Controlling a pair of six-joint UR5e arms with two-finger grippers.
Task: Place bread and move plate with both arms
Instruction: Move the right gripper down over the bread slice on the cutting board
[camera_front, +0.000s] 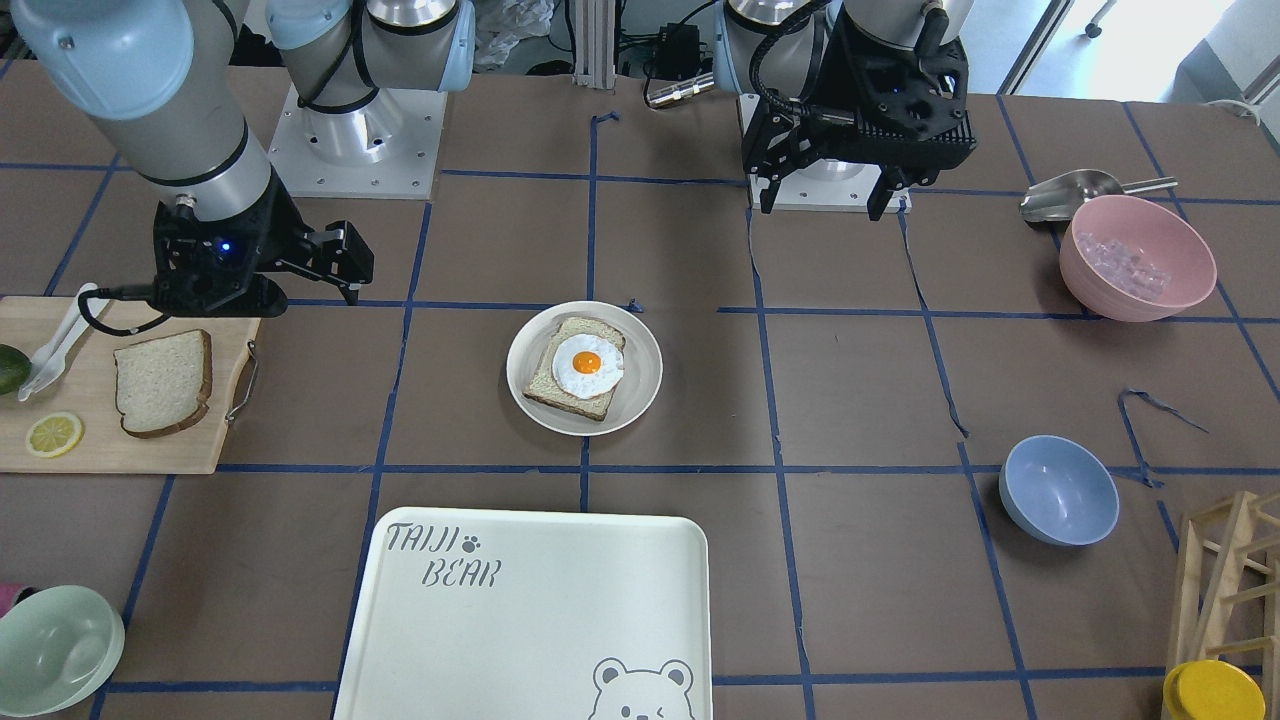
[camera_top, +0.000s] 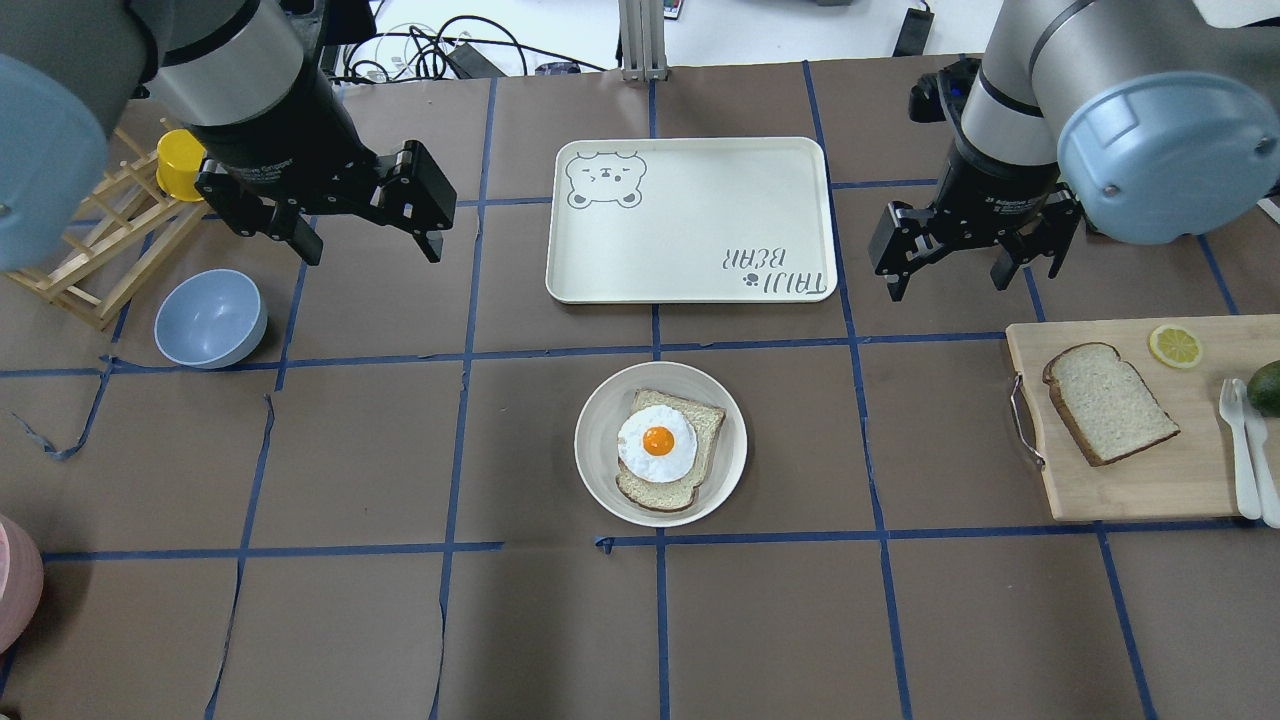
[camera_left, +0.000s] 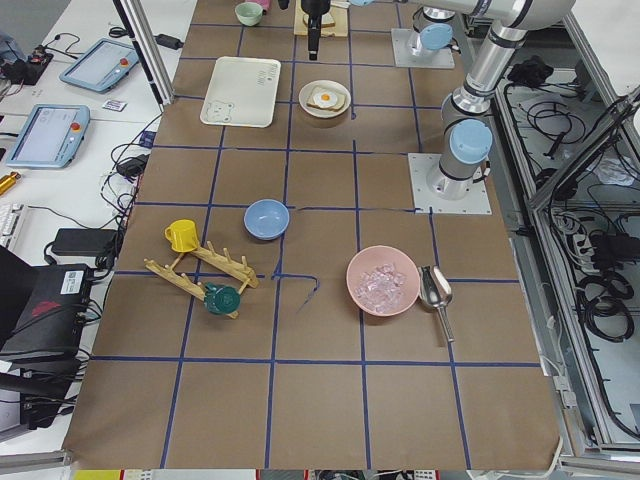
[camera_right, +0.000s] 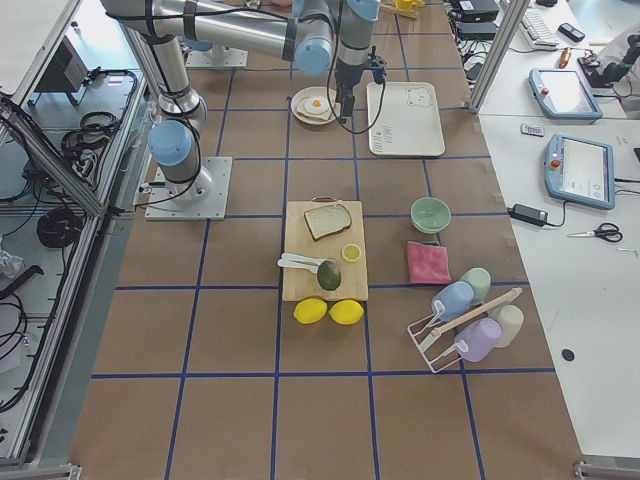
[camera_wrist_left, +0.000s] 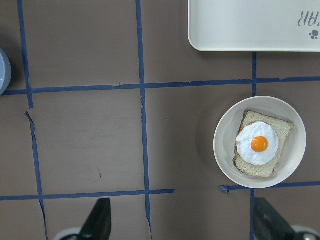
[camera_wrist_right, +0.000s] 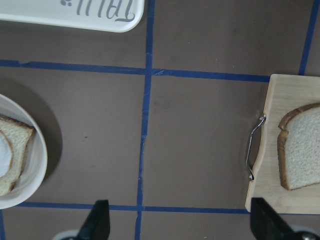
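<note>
The plate (camera_top: 597, 452) sat mid-table with an egg toast (camera_top: 668, 452) on it, nothing else touching it. The bread (camera_top: 1108, 402) lay flat on a board (camera_top: 1130, 490) well off to the plate's right, so not on the plate yet. A bit past the plate and to its right, the right gripper (camera_top: 948, 283) hung above the table, jaws wide open and empty. Left gripper (camera_top: 371, 250) was the same deal past the plate's left side, open, holding nothing. Tray (camera_top: 690, 240) lay just beyond the plate.
</note>
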